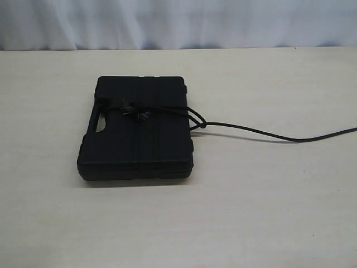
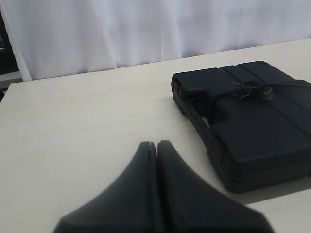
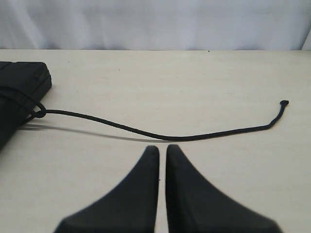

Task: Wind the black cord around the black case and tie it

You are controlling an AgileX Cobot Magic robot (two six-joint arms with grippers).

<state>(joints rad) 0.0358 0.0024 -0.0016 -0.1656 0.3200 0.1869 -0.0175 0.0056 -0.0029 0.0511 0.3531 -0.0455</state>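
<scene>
The black case point(image 1: 136, 139) lies flat on the table, handle slot toward the left. The black cord point(image 1: 262, 132) runs across its lid to a frayed knot point(image 1: 134, 110), loops at the case's right edge point(image 1: 198, 124) and trails off to the right. In the left wrist view the case point(image 2: 257, 131) and the knot point(image 2: 250, 90) lie ahead and to one side of my left gripper point(image 2: 156, 143), which is shut and empty. My right gripper point(image 3: 162, 147) is shut and empty, just short of the loose cord point(image 3: 160, 136), whose free end point(image 3: 284, 103) rests on the table. Neither gripper shows in the exterior view.
The pale wooden table point(image 1: 268, 212) spreads all around the case. A white curtain point(image 1: 178, 22) hangs behind the far edge of the table.
</scene>
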